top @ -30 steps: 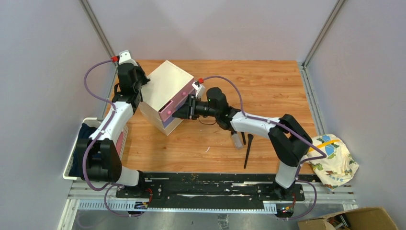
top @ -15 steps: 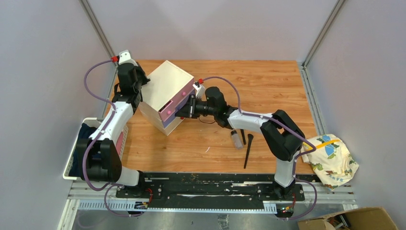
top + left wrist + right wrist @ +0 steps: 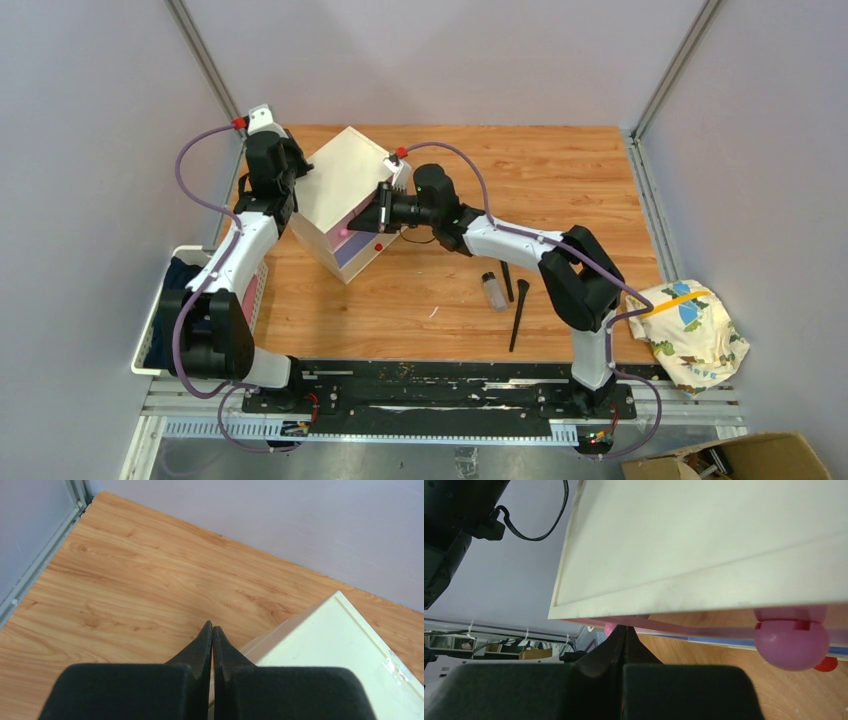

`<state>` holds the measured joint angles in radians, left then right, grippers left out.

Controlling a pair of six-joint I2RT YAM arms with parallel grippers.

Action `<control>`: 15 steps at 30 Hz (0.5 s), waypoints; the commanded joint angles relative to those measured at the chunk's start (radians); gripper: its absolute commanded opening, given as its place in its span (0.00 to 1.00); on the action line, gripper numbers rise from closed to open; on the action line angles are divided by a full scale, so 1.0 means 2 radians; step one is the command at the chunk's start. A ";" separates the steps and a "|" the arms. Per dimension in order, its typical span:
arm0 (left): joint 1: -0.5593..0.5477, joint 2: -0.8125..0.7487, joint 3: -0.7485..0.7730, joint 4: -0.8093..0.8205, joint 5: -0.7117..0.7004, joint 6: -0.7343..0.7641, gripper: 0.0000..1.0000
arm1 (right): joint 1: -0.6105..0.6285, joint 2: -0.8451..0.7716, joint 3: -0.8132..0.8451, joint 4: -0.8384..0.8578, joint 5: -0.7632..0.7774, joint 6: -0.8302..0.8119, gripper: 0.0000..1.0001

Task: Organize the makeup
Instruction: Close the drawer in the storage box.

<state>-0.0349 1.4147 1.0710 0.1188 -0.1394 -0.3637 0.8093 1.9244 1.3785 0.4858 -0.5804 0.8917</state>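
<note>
Two brushes (image 3: 518, 316) beside clear bottle (image 3: 493, 291), drawer box (image 3: 345, 180) beyond, basket (image 3: 143, 345) far left

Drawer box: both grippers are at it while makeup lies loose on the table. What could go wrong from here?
1. The right gripper, shut, meets the pink drawer front beside the knob, not on it. A push could slide or turn the box, since the left gripper, also shut, only sits at its far corner.
2. The bottle and brushes lie loose near the right arm, which might knock them on a sweep back.
</note>
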 commanded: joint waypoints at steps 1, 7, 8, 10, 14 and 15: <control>-0.007 0.011 -0.018 -0.062 0.016 -0.001 0.00 | 0.007 0.002 0.001 0.000 0.012 -0.010 0.00; -0.007 0.010 -0.017 -0.062 0.018 -0.002 0.00 | 0.005 -0.048 -0.080 0.043 0.034 -0.025 0.10; -0.007 0.009 -0.017 -0.062 0.018 -0.001 0.00 | 0.004 -0.057 -0.093 0.049 0.035 -0.029 0.13; -0.007 0.006 -0.017 -0.062 0.019 -0.001 0.00 | 0.002 -0.074 -0.113 0.043 0.042 -0.040 0.25; -0.007 0.006 -0.015 -0.062 0.023 -0.005 0.00 | -0.006 -0.083 -0.128 0.015 0.054 -0.049 0.32; -0.008 0.006 -0.015 -0.062 0.024 -0.005 0.00 | -0.009 -0.078 -0.127 0.014 0.053 -0.046 0.35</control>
<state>-0.0353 1.4147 1.0710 0.1188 -0.1379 -0.3664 0.8093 1.7996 1.1400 0.5209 -0.5064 0.8345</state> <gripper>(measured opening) 0.001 0.318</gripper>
